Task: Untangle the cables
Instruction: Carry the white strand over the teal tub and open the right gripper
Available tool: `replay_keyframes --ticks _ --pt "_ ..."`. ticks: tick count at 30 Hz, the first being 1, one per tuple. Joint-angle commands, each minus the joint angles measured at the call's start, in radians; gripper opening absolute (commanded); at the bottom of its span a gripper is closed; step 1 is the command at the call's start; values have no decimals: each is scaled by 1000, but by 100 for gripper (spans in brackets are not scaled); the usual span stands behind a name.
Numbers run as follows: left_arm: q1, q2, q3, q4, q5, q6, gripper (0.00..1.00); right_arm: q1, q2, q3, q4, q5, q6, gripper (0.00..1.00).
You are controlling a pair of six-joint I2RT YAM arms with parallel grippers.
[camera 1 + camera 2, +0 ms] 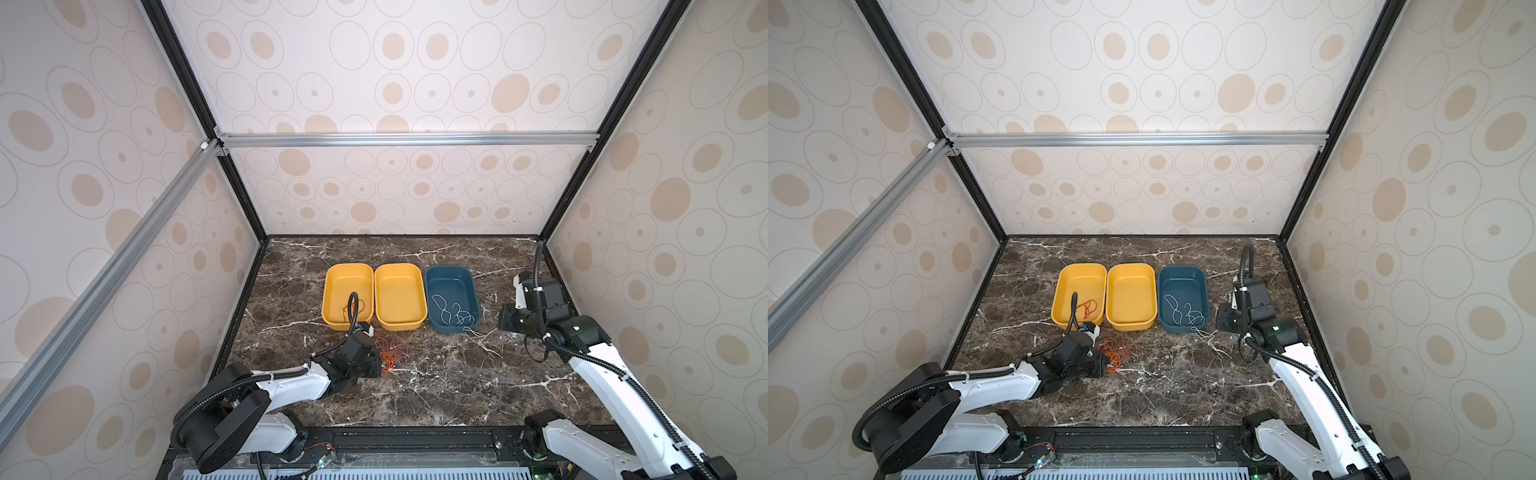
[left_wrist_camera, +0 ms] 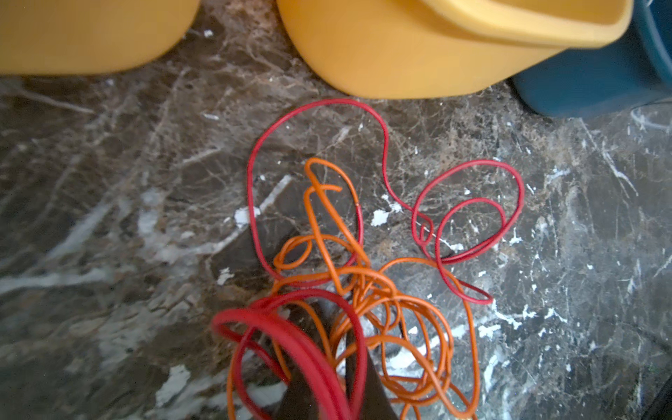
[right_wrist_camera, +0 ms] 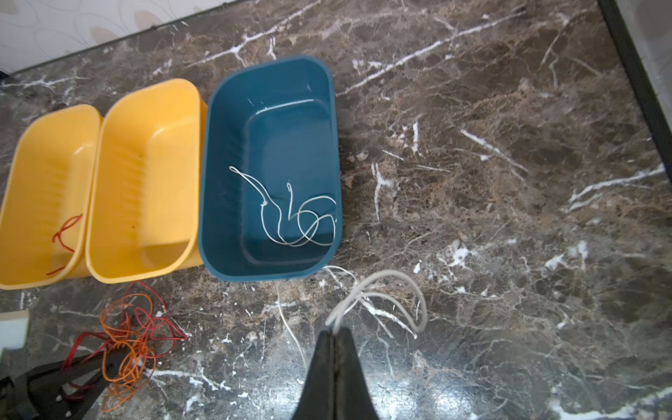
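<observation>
A tangle of red and orange cables (image 1: pixel 392 353) (image 1: pixel 1117 353) (image 2: pixel 363 254) (image 3: pixel 127 338) lies on the marble just in front of the yellow bins. My left gripper (image 1: pixel 383 365) (image 1: pixel 1104 365) (image 2: pixel 338 327) (image 3: pixel 105 367) is at its near-left edge, its jaws almost together with a red strand running between them. A white cable (image 1: pixel 451 311) (image 3: pixel 291 218) curls in the blue bin (image 1: pixel 453 278). Another hangs outside the near rim from my right gripper (image 1: pixel 511 320) (image 3: pixel 336 329), which is shut on it. A short red strand (image 1: pixel 357 307) (image 3: pixel 65 232) lies in the left yellow bin (image 1: pixel 332 291).
The middle yellow bin (image 1: pixel 399 299) holds nothing. The three bins stand side by side at mid-table. Patterned enclosure walls border the marble top at the back and both sides.
</observation>
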Motion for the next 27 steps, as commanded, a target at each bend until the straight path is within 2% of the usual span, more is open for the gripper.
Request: replay_keyframes --ticks 1,7,12,20,27 --pt "8 -19 -5 21 12 10 18 -4 -8 76 -10 -36 -24 0" --pt "8 -17 -5 39 32 15 21 -4 74 205 53 -175 -25 0" --pt "7 -32 -12 66 55 10 28 -4 167 286 113 -238 -35 0" --pt "8 -72 -30 86 80 7 37 -4 337 340 203 -278 -46 0" --pt "7 -121 -48 103 100 0 53 -2 479 378 234 -295 -57 1"
